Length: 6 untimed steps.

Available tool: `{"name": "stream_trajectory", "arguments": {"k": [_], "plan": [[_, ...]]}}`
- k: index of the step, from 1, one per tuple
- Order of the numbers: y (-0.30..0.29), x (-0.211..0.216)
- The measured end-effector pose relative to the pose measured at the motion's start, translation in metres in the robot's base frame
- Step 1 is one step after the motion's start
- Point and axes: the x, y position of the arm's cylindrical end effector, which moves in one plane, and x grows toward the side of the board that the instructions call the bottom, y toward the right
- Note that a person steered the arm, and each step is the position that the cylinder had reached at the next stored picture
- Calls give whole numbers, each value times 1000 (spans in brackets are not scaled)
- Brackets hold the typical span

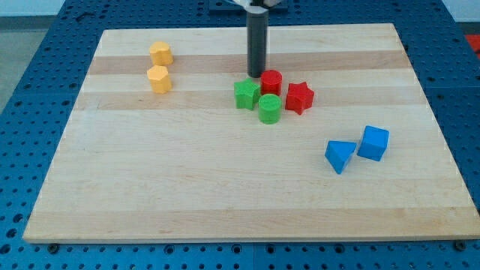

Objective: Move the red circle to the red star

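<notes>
1. Fingers: none fitted; my tip (256, 76) ends a plain dark rod, so nothing opens, closes or grips.
2. Tip position: just beside the red circle (271, 81), on the view's left, possibly touching.
3. Red circle sits close to the red star (299, 97), above the green cylinder (270, 109).
4. Green star-like block (246, 94) lies below the tip.

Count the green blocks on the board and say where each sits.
2. The green star sits near the board's middle, at the view's left of the red circle. The green circle lies just below the red circle. My tip stands above the star. None seems hidden.
</notes>
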Motion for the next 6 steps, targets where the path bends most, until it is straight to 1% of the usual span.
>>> {"name": "stream_trajectory", "arguments": {"k": [2, 6], "plan": [[3, 3], [50, 22]]}}
